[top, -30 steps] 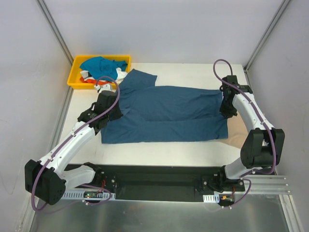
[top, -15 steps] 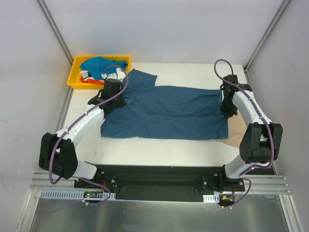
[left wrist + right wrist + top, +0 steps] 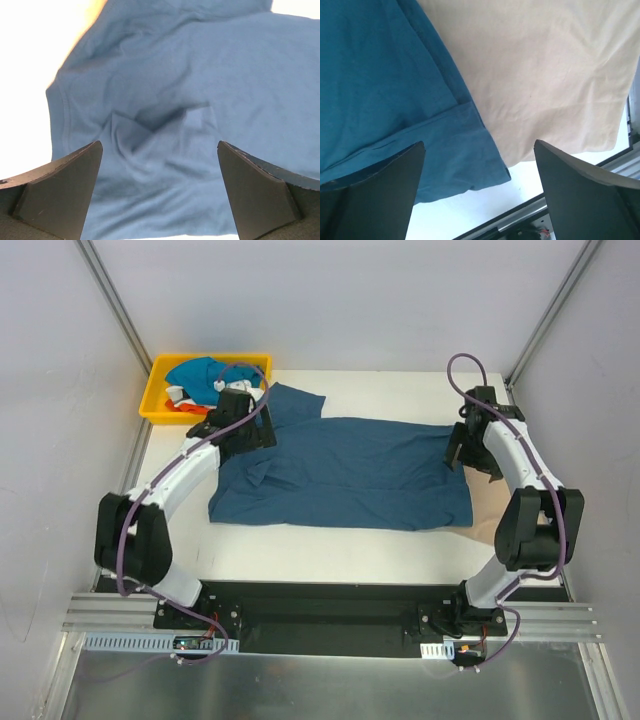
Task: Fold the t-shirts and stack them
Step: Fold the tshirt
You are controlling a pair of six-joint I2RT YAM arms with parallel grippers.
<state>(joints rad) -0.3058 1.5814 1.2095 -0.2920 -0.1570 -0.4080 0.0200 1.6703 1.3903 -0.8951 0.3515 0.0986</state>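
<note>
Limp, light and prone to bunching, the teal shirt (image 3: pixel 350 475) seems best pinched at hemmed corners; left claw (image 3: pixel 159 146) and right claw (image 3: pixel 480 144) both gape empty.

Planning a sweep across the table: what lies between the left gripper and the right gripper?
The top view shows the dark blue shirt spread flat across the whole stretch between the left gripper and the right gripper.

Left pincer (image 3: pixel 159 144) slid farther up teal t-shirt (image 3: pixel 360 475).
</note>
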